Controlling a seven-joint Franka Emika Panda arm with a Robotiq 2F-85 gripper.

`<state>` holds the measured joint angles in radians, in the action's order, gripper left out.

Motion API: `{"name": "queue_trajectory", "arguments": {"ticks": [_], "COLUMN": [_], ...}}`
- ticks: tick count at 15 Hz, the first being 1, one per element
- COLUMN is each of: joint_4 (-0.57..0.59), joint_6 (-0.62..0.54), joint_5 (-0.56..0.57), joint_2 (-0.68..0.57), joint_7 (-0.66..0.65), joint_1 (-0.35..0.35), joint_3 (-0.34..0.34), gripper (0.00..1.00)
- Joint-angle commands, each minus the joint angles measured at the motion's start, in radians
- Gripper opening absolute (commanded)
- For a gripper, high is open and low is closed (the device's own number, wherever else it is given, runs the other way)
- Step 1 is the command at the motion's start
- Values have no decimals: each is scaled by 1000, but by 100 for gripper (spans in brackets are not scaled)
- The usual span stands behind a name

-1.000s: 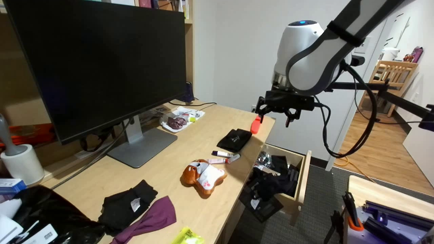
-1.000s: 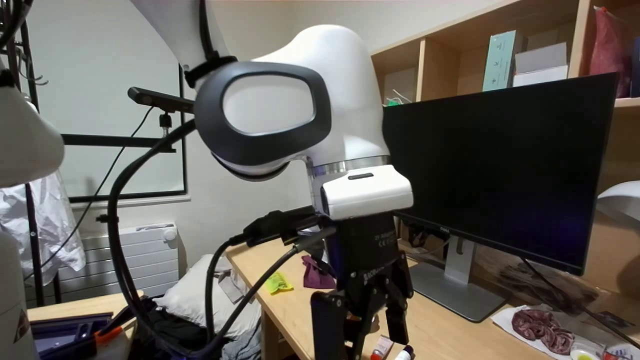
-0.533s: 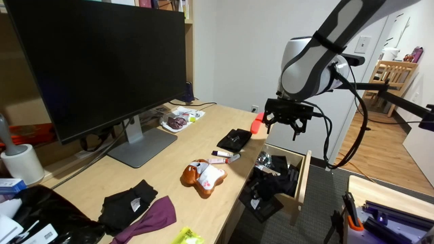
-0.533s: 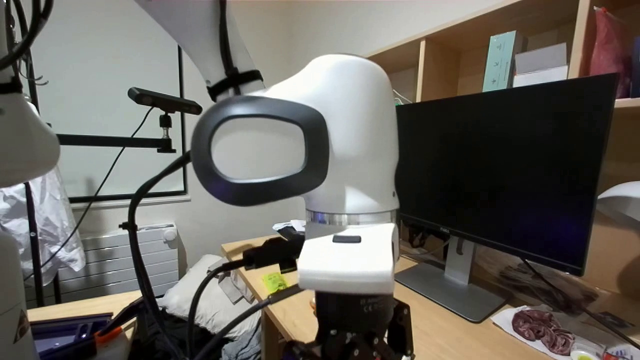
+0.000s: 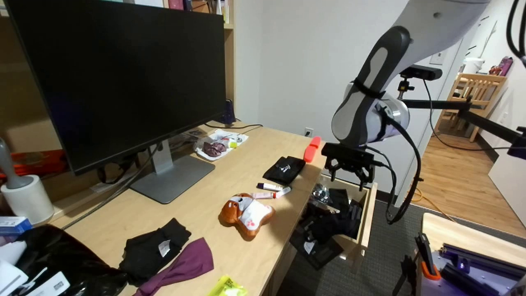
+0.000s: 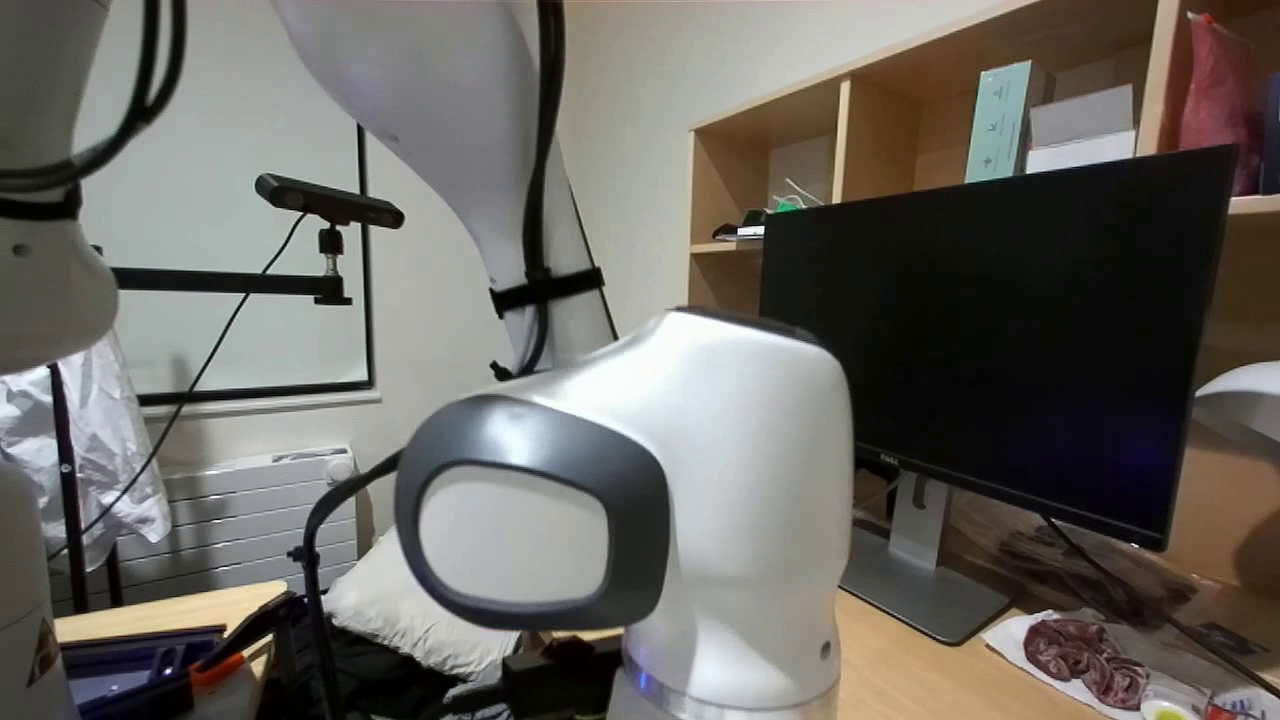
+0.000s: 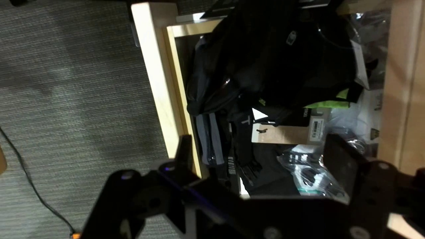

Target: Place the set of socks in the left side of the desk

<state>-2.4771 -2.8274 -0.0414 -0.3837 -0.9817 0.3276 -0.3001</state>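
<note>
My gripper [image 5: 346, 183] is open and empty, pointing down just above an open drawer beside the desk [image 5: 205, 197]. In the wrist view its fingers [image 7: 184, 147] stand wide apart over black items. Black fabric bundles [image 7: 245, 146] lie in the drawer, some with grey stripes or pale labels. A flat black piece with a white label [image 5: 322, 253] hangs over the drawer's side. A black folded cloth with a white label [image 5: 144, 250] also lies on the desk's near part. I cannot tell which black bundle is the set of socks.
The drawer's front wall [image 5: 367, 218] and the desk edge flank the gripper. A clear plastic packet [image 7: 312, 176] lies in the drawer. The desk holds a purple cloth [image 5: 189, 263], brown-and-white plush [image 5: 248, 216], tubes [image 5: 269, 187], black pouch [image 5: 284, 169], red object [image 5: 312, 149] and monitor [image 5: 131, 82].
The arm has moved down, lowering the open gripper toward the drawer. The gripper has dropped out of an exterior view where it showed before. The things on the desk have not moved.
</note>
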Motion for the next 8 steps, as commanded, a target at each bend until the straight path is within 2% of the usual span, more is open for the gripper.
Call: {"name": "queue_trajectory", "arguments": {"ticks": [1,8], "joint_4": [69,203], "joint_6": [-47,-126], "joint_5": [-52,-85], "joint_2": [-154,-399], "joint_7": [54,183], "joint_1": [-44,-32], "joint_3": [-23,11], "gripper": [100,100]}}
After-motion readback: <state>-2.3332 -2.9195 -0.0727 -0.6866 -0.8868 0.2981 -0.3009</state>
